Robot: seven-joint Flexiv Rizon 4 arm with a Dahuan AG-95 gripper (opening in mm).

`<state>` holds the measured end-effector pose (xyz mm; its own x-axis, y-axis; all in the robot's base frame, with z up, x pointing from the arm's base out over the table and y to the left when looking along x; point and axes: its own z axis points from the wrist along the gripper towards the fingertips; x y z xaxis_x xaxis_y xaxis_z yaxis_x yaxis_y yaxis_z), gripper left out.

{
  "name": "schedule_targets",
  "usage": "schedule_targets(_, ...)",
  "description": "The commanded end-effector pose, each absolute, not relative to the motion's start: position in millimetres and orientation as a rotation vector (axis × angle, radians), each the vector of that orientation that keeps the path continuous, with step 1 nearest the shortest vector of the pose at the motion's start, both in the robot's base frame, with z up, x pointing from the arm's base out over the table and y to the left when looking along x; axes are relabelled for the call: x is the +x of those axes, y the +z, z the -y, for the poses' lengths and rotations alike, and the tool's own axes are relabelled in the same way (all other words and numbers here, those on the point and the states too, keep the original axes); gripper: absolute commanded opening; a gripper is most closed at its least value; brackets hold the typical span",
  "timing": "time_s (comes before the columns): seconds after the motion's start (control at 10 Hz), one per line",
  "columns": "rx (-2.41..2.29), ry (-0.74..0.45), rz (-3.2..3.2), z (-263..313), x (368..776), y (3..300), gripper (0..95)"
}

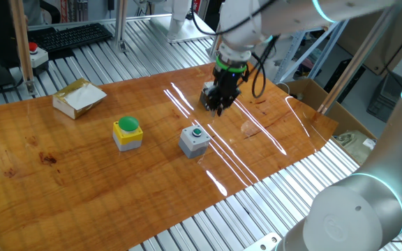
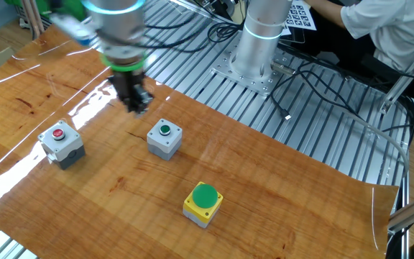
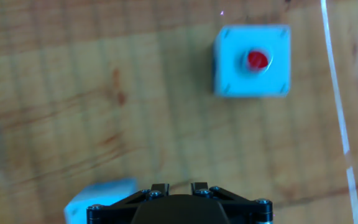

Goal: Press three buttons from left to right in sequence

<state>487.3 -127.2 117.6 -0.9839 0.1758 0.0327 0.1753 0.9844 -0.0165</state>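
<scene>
On the wooden surface (image 1: 61,160), left to right: yellow box with green dome cap (image 1: 128,132), grey box with green button (image 1: 195,140), grey box with red button (image 2: 61,143). Above, between the two grey boxes, hand (image 2: 135,104) hovering, touching nothing; nearly closed.

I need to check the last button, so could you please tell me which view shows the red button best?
The hand view: the red button is seen from straight above, unobstructed. The other fixed view shows it smaller, at an angle. In one fixed view the claw hides it.
</scene>
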Motion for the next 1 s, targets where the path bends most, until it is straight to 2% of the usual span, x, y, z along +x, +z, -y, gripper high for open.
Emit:
schedule_targets(0.1, -0.298, 0.009, 3.091, 113, 479, 117, 19.0)
schedule_targets(0.4, -0.34, 0.007, 3.09, 92, 468, 115, 19.0)
schedule_targets(0.5, -0.349, 0.016, 3.093, 88, 466, 113, 38.0)
schedule_targets(1.0, -0.34, 0.021, 3.11, 86, 466, 103, 38.0)
